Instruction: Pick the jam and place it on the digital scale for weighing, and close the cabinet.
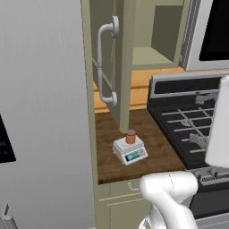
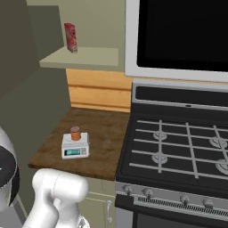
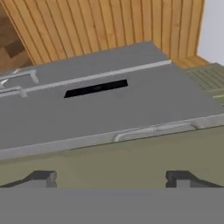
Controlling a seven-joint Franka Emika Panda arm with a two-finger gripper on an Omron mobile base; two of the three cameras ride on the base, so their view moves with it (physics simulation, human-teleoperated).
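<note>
The jam [image 1: 130, 136] already stands upright on the top plate of the digital scale [image 1: 129, 150], which sits on the wooden bench [image 1: 112, 129]; judging by that, what remains is closing the cabinet [image 1: 109, 58].

In the hand view the tool [image 3: 111, 178] has its two dark tips set wide apart with nothing between them. It looks over the grey front of the fridge [image 3: 100, 109] toward the wood-slat wall [image 3: 105, 26]. A slim grey bar runs crosswise just beyond the tips. The open cabinet door is the green panel in that view, right in front of the tips.

From the left base view the open door hangs edge-on, above and just behind the scale. Its handle [image 1: 106, 62] is a long pale bar whose long axis runs vertically. The coming move turns on getting the tool to the door's outer face and pushing it shut.

On the open shelf [image 2: 80, 57] stands a small red box [image 2: 70, 38]; its print is too small to read. The scale's teal display shows no legible digits.
</note>
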